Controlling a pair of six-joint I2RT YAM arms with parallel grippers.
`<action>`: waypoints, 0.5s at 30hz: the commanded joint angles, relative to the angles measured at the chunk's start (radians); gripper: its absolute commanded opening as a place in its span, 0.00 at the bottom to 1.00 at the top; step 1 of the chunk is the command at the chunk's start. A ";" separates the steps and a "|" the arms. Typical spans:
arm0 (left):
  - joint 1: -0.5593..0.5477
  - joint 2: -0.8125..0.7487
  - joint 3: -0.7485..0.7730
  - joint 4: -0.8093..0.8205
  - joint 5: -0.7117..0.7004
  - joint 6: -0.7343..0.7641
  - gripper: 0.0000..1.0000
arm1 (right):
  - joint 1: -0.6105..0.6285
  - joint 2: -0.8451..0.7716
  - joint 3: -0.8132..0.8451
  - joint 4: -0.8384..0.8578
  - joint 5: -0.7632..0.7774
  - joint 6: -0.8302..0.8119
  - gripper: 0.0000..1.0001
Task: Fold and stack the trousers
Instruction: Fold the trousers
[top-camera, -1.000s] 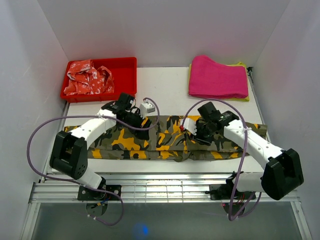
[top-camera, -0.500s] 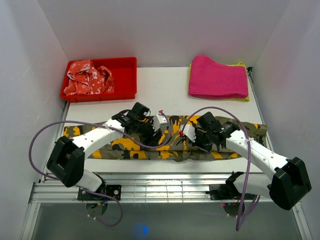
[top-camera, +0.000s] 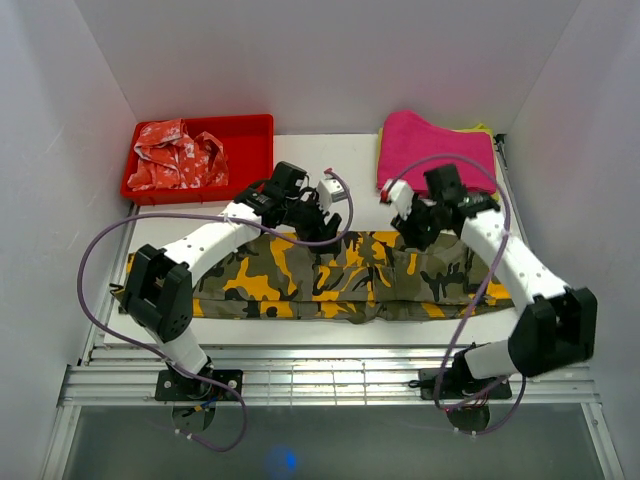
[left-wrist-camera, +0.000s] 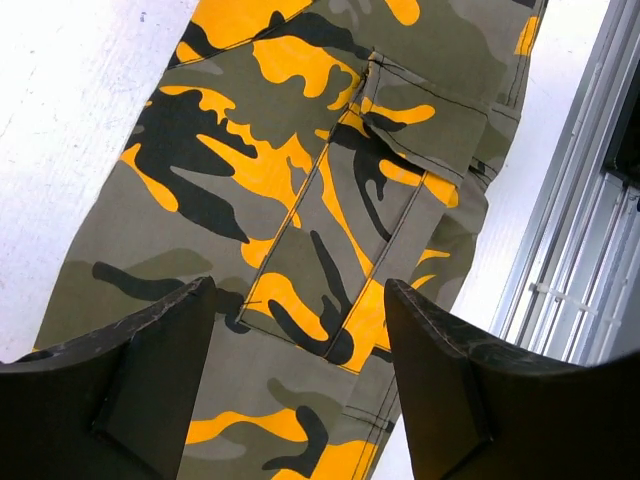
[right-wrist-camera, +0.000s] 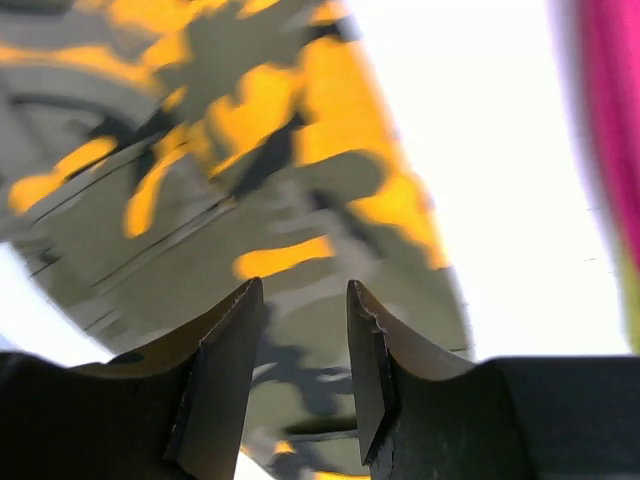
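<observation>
One pair of trousers (top-camera: 330, 275) lies as a long band across the surface (top-camera: 350, 160) from 9 to 3 o'clock. It looks already folded lengthwise, so a crosswise fold is probably next. Left fingers (left-wrist-camera: 160, 340) are wide apart and empty, right fingers (right-wrist-camera: 225, 350) narrowly apart and empty, both hovering over the band's 12 o'clock edge near its middle, likely clear to re-grip. The pink cloth stack (top-camera: 435, 155) at 1 o'clock looks like the drop spot.
</observation>
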 joint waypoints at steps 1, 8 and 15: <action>-0.022 -0.026 -0.041 0.014 0.037 0.016 0.79 | -0.104 0.176 0.258 -0.094 -0.154 -0.027 0.46; -0.245 -0.005 -0.078 0.135 -0.184 0.147 0.77 | -0.147 0.449 0.461 -0.185 -0.234 0.011 0.52; -0.393 0.146 -0.014 0.174 -0.280 0.138 0.72 | -0.170 0.605 0.563 -0.270 -0.254 0.050 0.61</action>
